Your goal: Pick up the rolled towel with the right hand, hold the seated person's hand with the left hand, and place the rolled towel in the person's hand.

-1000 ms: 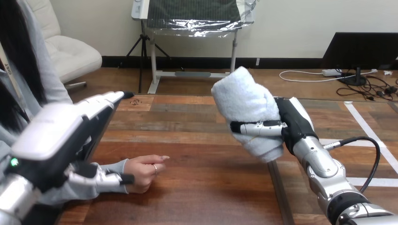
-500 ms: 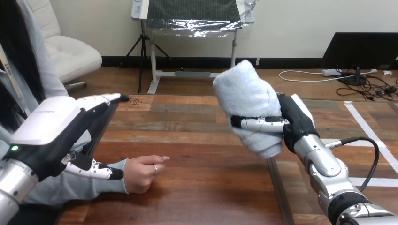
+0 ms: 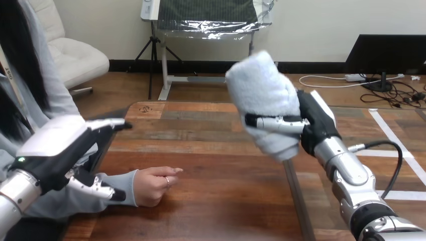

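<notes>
My right hand [image 3: 314, 123] is raised above the table's right half, shut on the rolled towel [image 3: 263, 100], a pale blue-white roll held tilted with its top end toward the far side. The person's hand [image 3: 153, 185] rests on the wooden table [image 3: 211, 165] at the lower left, loosely curled, palm side down. My left hand [image 3: 63, 150] hovers open over the person's grey sleeve [image 3: 100, 188], its fingers stretched toward the right and its thumb low beside the wrist, not curled round it.
A seam between two table sections [image 3: 296, 196] runs from near the towel toward the front edge. The person sits at the left side of the table.
My left hand has dropped lower and back toward the left over the person's sleeve. My right hand has carried the towel slightly left and upward.
</notes>
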